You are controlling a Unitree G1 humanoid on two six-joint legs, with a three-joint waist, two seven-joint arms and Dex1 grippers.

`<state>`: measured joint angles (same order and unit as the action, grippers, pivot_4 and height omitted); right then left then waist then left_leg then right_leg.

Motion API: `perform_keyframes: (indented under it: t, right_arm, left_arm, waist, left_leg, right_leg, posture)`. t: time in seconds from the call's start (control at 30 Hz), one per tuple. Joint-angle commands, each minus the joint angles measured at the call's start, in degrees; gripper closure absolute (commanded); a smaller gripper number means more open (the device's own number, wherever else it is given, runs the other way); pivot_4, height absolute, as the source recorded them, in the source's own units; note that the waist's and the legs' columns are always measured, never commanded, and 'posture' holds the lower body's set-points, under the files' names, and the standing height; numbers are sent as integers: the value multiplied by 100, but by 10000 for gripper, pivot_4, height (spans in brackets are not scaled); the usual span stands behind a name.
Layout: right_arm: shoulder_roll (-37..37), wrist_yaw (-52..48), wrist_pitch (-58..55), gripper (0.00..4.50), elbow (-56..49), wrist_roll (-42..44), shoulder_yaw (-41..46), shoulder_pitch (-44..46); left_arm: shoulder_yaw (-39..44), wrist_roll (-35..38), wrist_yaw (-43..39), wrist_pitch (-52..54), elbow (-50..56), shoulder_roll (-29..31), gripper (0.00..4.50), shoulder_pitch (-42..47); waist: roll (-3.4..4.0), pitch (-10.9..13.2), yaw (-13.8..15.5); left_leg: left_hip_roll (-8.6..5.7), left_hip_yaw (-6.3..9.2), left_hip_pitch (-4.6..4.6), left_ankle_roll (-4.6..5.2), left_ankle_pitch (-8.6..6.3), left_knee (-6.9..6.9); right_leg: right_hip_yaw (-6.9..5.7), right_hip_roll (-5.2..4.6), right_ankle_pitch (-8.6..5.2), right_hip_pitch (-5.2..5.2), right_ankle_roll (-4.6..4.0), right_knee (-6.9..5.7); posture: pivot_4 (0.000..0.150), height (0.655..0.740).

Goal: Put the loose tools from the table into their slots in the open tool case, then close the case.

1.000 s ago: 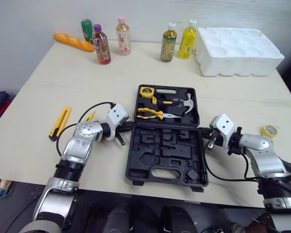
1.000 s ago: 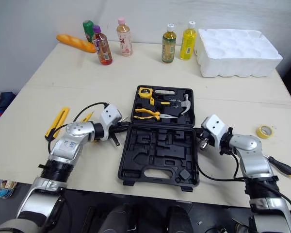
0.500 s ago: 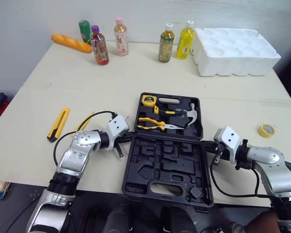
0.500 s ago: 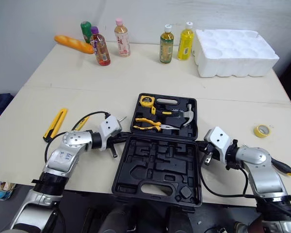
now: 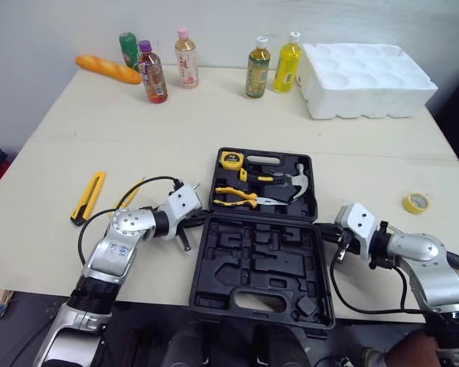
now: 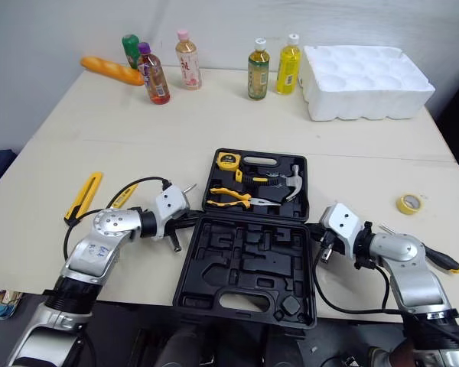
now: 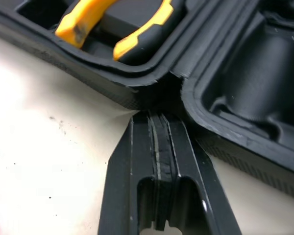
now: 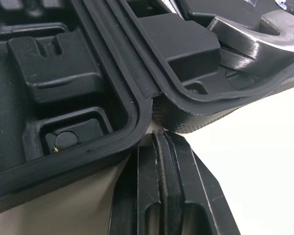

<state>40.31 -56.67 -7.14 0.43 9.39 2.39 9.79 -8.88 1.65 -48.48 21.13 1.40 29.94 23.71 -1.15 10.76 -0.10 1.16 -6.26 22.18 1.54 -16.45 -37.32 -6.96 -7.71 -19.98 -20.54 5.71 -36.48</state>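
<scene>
**Tool case** (image 5: 260, 260): open on the table (image 5: 214, 115), near its front edge. The hinge line runs left–right, with the tool half away from the robot and the handle half toward it.
**Left pincer** (image 7: 159, 120), **right pincer** (image 8: 161, 139): each closed tight on nothing, tips touching opposite hinge ends.
**Change over the last second:** the case and both pincers have shifted a little toward the robot.
**Outstanding:** utility knife (image 5: 87, 196) and screwdriver (image 6: 440, 261) lie loose, so closing looks premature.

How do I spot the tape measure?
Find the black tool case open on the table. In its far half, at the corner on the robot's left, sits the tape measure. It is small, squarish and yellow, unlike the long pliers and silver hammer nearby.
</scene>
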Motion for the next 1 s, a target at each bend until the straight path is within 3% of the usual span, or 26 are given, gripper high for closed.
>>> perform_keyframes:
  t: [0.03,0.2,0.43,0.47,0.5,0.57,0.63,0.67,0.7,0.83,1.0]
  right_arm:
    - [123,-220,272,45000,10,97,-11,23]
    - [409,-362,349,45000,84,213,261,-55]
    - [1292,-616,777,45000,740,451,1378,-476]
    - [1372,-638,773,45000,825,521,1515,-496]
    - [1418,-656,771,39944,878,571,1606,-514]
    - [1752,-676,797,35652,1316,627,2153,-601]
    - [2004,-685,973,28274,1727,619,2599,-730]
    - [2050,-691,1043,21667,1814,630,2664,-766]
    - [2097,-643,1190,18775,1997,628,2780,-778]
    - [2253,-168,2055,54,2910,422,3247,-704]
    - [2360,328,2786,54,3718,263,3406,-684]
  left_arm:
    - [51,71,-131,-607,163,136,43810,3]
    - [310,303,-319,-1022,173,379,43810,16]
    - [1380,1012,-1014,-1253,-190,1392,43810,-93]
    - [1524,1110,-1035,-1209,-213,1476,41343,-132]
    - [1616,1181,-1047,-1183,-222,1529,38071,-163]
    - [2347,1323,-996,-1148,-502,1880,32581,-466]
    - [3053,1360,-908,-1267,-921,2212,25775,-845]
    - [3174,1388,-880,-1316,-1006,2284,19847,-943]
    - [3353,1393,-810,-1371,-1111,2355,17501,-1091]
    - [4250,1308,-496,-1799,-1914,2595,302,-1613]
    - [4795,1292,-131,-2280,-2761,2783,302,-1911]
  waist:
    - [0,1,-1]
    - [1,1,6]
    - [3,3,5]
    - [4,3,-4]
    - [4,3,-12]
    - [4,3,-20]
    - [16,12,-51]
    - [17,14,-63]
    - [17,14,-61]
    - [17,14,-100]
    - [22,17,-156]
  left_leg:
    - [2,0,1,-2,-1,0]
    - [1,0,7,-1,-1,-3]
    - [2,0,8,-1,-1,-1]
    - [2,0,7,-1,-1,-1]
    - [3,-1,4,-1,-1,-2]
    - [5,-4,2,-1,-2,-1]
    - [14,-11,1,-6,-5,2]
    - [16,-15,0,-8,-5,11]
    - [22,-21,0,-10,-6,17]
    - [36,-30,-11,-13,-17,14]
    - [38,-40,-8,-21,-23,25]
  right_leg:
    - [0,-1,0,-1,0,1]
    - [-2,-1,0,-3,0,3]
    - [-5,-8,0,-4,0,5]
    - [-6,-8,0,-3,0,6]
    - [-6,-8,0,-2,0,6]
    - [-3,-8,0,-1,0,6]
    - [6,-9,0,-7,0,6]
    - [8,-9,0,-11,-1,7]
    - [6,-5,-1,-18,-2,10]
    - [11,-1,7,-7,-4,45]
    - [21,-3,7,-22,-5,48]
  posture:
    - [1500,7400]
    - [1500,7400]
    - [1500,7400]
    - [1500,7400]
    - [1500,7400]
    - [1500,7400]
    - [1500,7400]
    - [1500,7400]
    - [1500,7400]
    - [1500,7400]
    - [1500,7400]
